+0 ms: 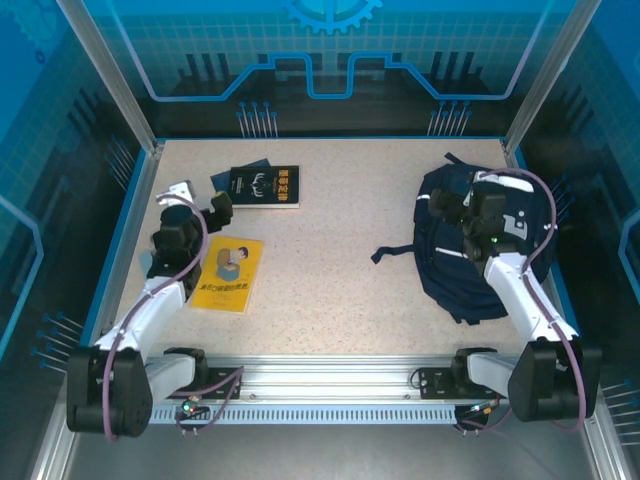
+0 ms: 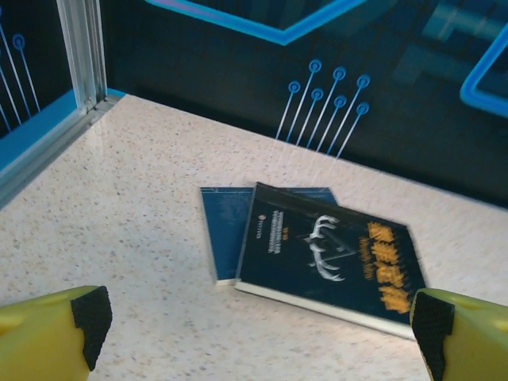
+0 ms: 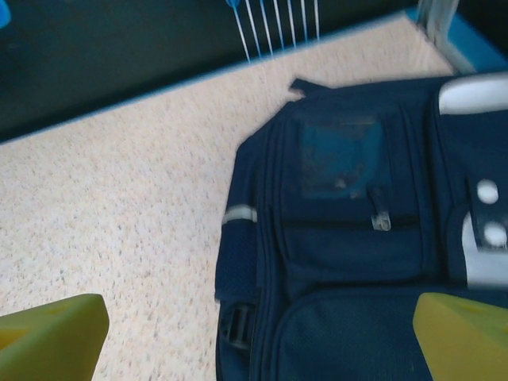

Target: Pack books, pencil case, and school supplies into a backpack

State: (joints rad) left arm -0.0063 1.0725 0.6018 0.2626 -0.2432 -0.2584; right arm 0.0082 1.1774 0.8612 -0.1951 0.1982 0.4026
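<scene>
The black book with yellow lettering lies at the back left, partly on top of the plain blue book. The yellow book lies nearer, just right of my left arm. My left gripper hovers open just short of the black and blue books, nothing between its fingers. The navy backpack lies flat at the right. My right gripper hangs open above the backpack's left side, holding nothing.
A dark strap trails left from the backpack onto the speckled table. Metal posts and blue walls enclose the table on three sides. Open tabletop lies between the books and the backpack.
</scene>
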